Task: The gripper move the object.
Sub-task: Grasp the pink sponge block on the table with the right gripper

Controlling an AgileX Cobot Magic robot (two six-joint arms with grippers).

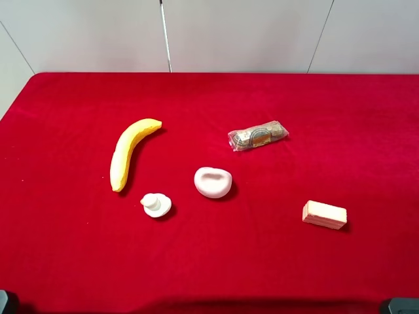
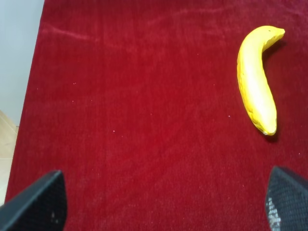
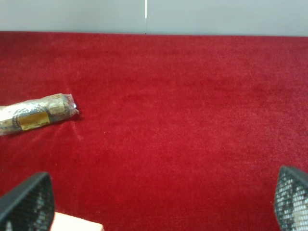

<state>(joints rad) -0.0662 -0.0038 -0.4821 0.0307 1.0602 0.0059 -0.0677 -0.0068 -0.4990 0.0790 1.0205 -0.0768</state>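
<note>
The object (image 1: 324, 214), a small pale pink-and-cream layered block, lies flat on the red cloth at the front right. In the right wrist view only its corner (image 3: 77, 223) shows, beside one fingertip. My right gripper (image 3: 159, 207) is open, with bare cloth between its two dark fingers (image 3: 26, 204), and it hangs back from the block. My left gripper (image 2: 163, 207) is open too and holds nothing. It hovers over bare cloth well short of the banana (image 2: 257, 79). In the high view only dark corners of both arms show at the bottom edge.
A yellow banana (image 1: 131, 152) lies at the left. A clear-wrapped brownish snack packet (image 1: 257, 135) sits at the back middle. A white bowl-like piece (image 1: 213, 182) and a small white knobbed piece (image 1: 156, 205) lie near the centre. The red cloth (image 1: 340, 111) covers the whole table.
</note>
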